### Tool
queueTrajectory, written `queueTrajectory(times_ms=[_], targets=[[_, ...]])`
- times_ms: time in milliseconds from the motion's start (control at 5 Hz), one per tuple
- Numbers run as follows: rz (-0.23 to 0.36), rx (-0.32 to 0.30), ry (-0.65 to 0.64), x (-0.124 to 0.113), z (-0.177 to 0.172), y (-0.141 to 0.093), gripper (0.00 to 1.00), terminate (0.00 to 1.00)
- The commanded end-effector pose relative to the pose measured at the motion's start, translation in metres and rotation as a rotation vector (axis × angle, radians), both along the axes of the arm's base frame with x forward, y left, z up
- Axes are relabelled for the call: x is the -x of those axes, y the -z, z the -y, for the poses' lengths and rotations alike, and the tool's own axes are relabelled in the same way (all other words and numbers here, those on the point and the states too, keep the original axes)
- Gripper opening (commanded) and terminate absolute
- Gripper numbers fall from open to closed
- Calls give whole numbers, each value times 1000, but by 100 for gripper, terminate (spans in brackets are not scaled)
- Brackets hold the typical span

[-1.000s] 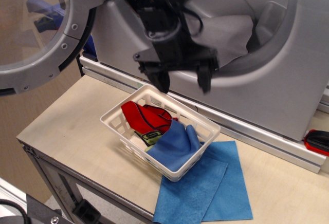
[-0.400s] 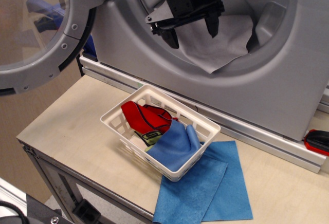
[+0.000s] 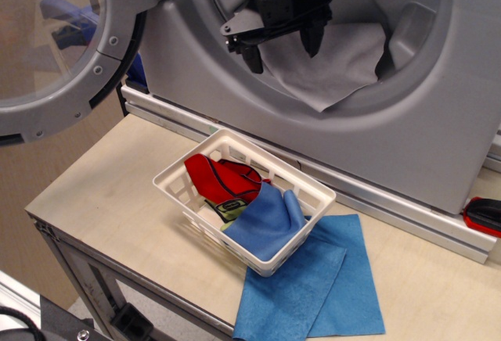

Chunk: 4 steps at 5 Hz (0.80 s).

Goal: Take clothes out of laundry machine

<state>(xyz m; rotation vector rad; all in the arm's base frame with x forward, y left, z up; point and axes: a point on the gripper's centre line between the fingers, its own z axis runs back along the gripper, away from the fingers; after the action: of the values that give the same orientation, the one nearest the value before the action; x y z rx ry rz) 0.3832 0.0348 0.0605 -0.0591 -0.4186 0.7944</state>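
The pale grey cloth (image 3: 333, 63) is seen lying limp inside the laundry machine (image 3: 423, 134), draped over the lower lip of the round opening. Just above and left of the cloth, the black end effector (image 3: 282, 48) is held within the opening, its fingers spread wide and grasping nothing. Whether a fingertip touches the cloth cannot be told. Below the opening, a white basket (image 3: 317, 192) of coloured rags is set on the desk (image 3: 109, 184).
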Motion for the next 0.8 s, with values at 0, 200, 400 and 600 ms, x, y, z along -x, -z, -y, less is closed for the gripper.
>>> queueTrajectory(times_ms=[0, 200, 400, 600], targets=[[59, 8, -43, -18, -6, -8, 100, 0], [41, 10, -82, -23, -4, -1, 100, 0], [2, 30, -64, -27, -2, 11, 100, 0], [36, 58, -29, -32, 4, 16, 100, 0]])
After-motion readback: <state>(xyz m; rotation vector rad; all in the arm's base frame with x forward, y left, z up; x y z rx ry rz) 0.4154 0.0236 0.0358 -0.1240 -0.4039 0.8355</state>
